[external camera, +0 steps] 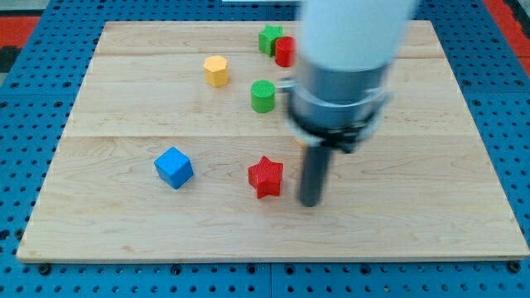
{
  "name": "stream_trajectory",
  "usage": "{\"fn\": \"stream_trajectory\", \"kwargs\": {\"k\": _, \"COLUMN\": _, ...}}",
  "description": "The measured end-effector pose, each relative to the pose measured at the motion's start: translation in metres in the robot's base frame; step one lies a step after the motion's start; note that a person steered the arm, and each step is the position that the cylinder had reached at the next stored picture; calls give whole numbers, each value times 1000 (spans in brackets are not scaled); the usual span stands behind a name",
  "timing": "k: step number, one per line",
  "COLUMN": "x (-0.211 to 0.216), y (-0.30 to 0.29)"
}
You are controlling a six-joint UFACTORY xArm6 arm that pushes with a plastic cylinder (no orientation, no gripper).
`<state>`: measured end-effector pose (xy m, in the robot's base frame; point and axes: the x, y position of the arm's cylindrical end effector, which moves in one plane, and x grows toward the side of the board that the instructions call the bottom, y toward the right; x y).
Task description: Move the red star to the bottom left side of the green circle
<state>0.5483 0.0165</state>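
Where the rod meets the wooden board [124, 223], my tip [310, 202] stands just beside the red star [266, 176], on the view's right, holding nothing, contact unclear. The green circle [262, 95] lies toward the view's top.

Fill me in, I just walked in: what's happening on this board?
An arm is pushing blocks with a rod. My tip sits just right of the red star, close beside it; contact is unclear. The green circle lies toward the view's top, almost straight above the star. A blue cube and a yellow block lie further left.
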Motion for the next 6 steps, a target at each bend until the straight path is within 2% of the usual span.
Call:
{"fn": "stream_trajectory", "kwargs": {"k": 1, "x": -34, "y": -37}}
{"fn": "stream_trajectory", "kwargs": {"k": 2, "x": -75, "y": -30}}
{"fn": "stream_trajectory", "kwargs": {"k": 3, "x": -39, "y": -38}}
{"fn": "stream_trajectory", "kwargs": {"k": 4, "x": -74, "y": -73}}
{"fn": "stream_trajectory", "kwargs": {"k": 5, "x": -95, "y": -26}}
{"fn": "stream_trajectory", "kwargs": {"k": 6, "x": -104, "y": -8}}
